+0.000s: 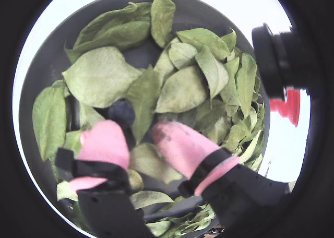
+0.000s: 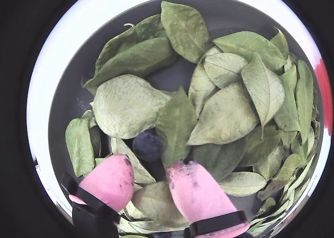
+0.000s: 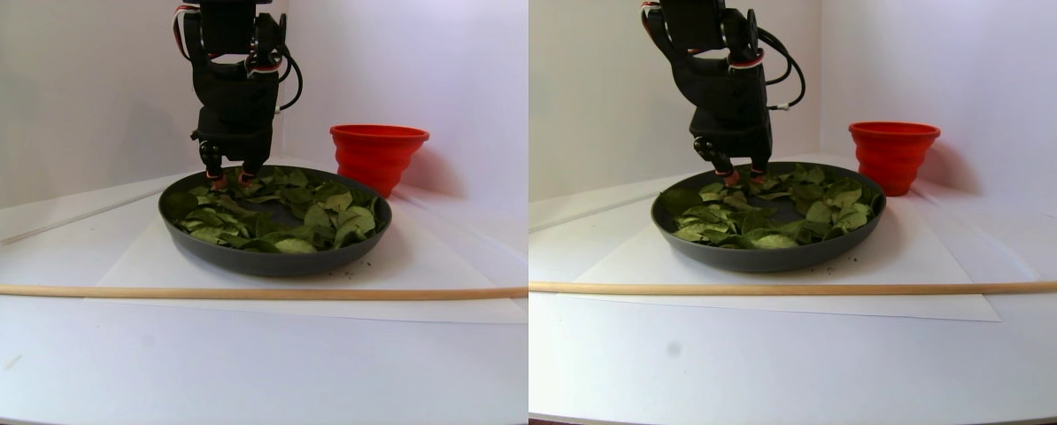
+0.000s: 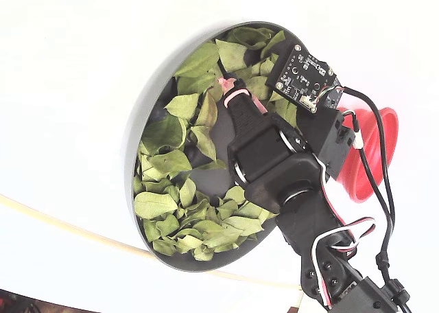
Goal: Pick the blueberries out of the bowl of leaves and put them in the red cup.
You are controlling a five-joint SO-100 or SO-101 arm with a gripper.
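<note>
Near the bowl (image 2: 68, 92) rim, the spread claw (image 2: 148, 178) seemingly flanks a blueberry (image 2: 147, 145).

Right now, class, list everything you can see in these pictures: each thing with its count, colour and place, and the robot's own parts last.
bowl: one, dark grey, on the white sheet, mid-table.
leaves: many, green, spread in the bowl.
berry: one showing, dark blue, among the leaves just ahead of the claw tips.
cup: one, red, behind the bowl and to its right in the stereo pair view.
sheet: one, white, under the bowl.
stick: one, pale wood, lying across the table in front of the bowl.
arm: one, black, reaching over the bowl.
claw: one, pink-tipped, open, low among the leaves.
</note>
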